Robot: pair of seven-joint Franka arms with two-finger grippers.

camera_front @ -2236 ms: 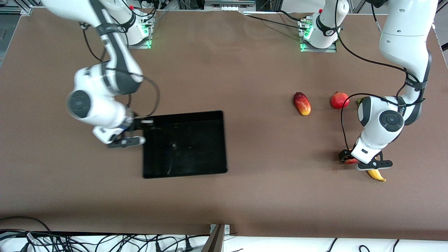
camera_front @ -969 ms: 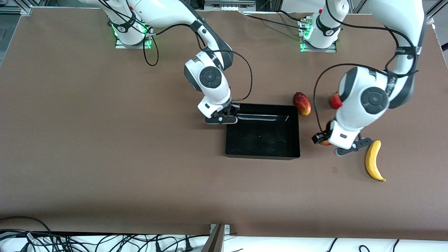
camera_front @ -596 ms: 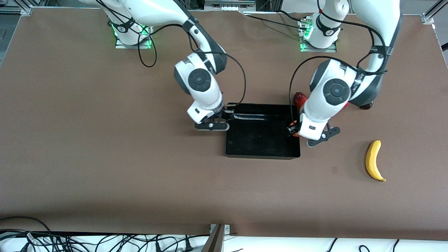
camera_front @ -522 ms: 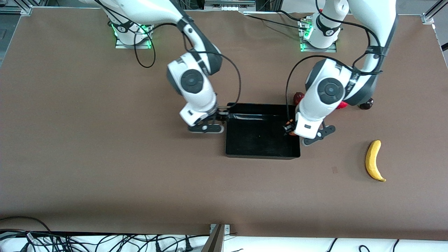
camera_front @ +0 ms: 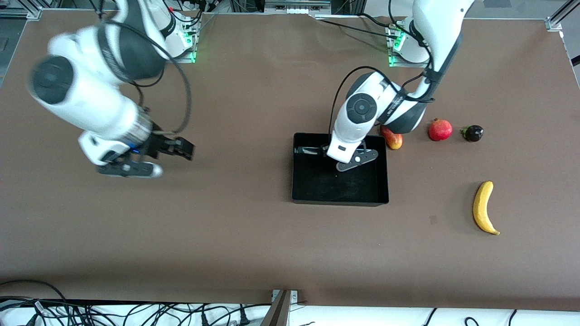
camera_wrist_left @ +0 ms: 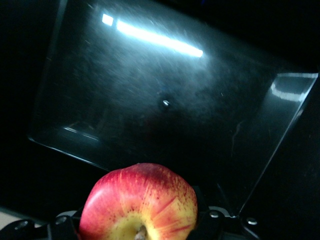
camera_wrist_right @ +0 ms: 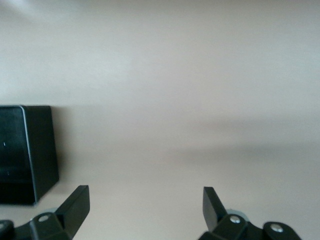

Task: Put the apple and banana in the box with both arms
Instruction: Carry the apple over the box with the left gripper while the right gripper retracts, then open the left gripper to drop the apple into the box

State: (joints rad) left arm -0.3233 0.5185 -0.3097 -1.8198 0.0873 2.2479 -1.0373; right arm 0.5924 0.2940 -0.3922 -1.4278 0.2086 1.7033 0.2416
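One apple (camera_wrist_left: 138,202) (wrist view only), left pincer (camera_wrist_left: 140,225) clamped, over box (camera_wrist_left: 165,105)

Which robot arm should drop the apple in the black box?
The left. Its gripper holds the apple right over the box. The right gripper hangs open and empty over bare table.

no readable text, labels or numbers anywhere

The apple (camera_wrist_left: 138,202) is cut off by the left wrist view's edge and hidden in the front view by the left arm, which also covers part of the oval fruit (camera_front: 393,138). The right arm (camera_front: 86,97) is blurred.
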